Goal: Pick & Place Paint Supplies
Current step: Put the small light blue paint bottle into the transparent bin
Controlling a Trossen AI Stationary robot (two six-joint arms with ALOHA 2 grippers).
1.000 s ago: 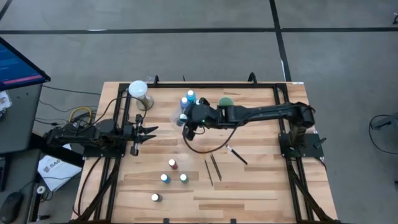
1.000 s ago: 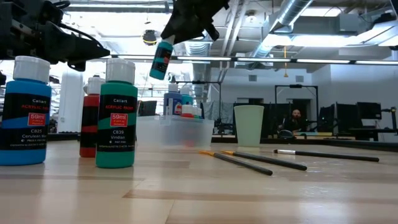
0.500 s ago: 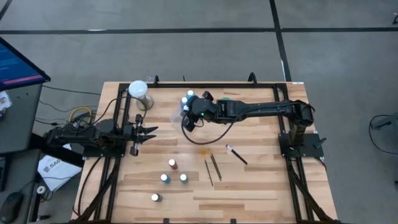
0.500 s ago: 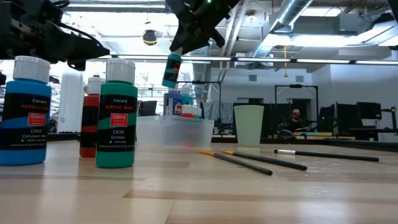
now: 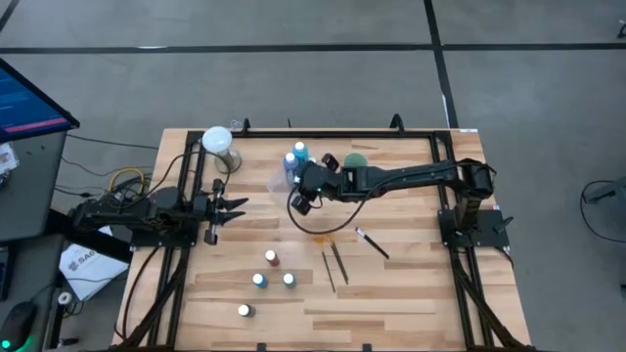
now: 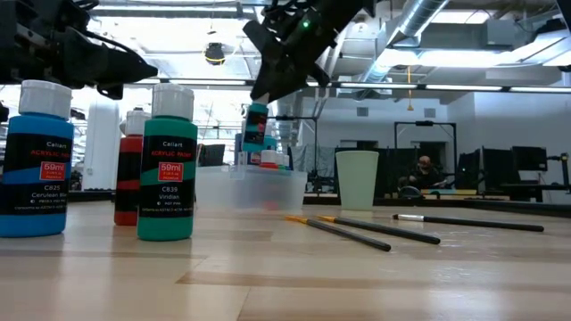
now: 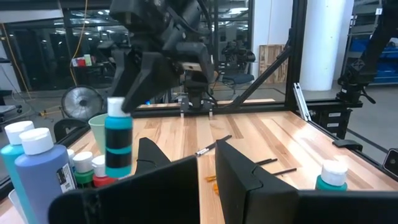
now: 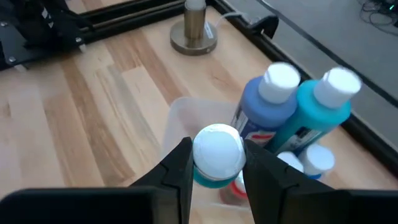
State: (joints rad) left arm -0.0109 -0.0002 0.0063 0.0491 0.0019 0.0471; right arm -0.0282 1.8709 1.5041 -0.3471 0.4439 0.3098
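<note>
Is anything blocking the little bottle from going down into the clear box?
Nothing visible blocks it. The right gripper holds the teal bottle above an open part of the clear tray. The two taller blue bottles stand beside that spot, and some small bottles too.

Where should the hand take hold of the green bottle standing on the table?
At its white cap, coming straight down: the green bottle stands upright with the cap on top, and a blue bottle and a red bottle stand close by.

Wooden table (image 5: 411, 293): four small bottles (image 5: 264, 281), brushes (image 5: 336, 264), clear tray (image 5: 284, 181), green cup (image 5: 355, 159).
</note>
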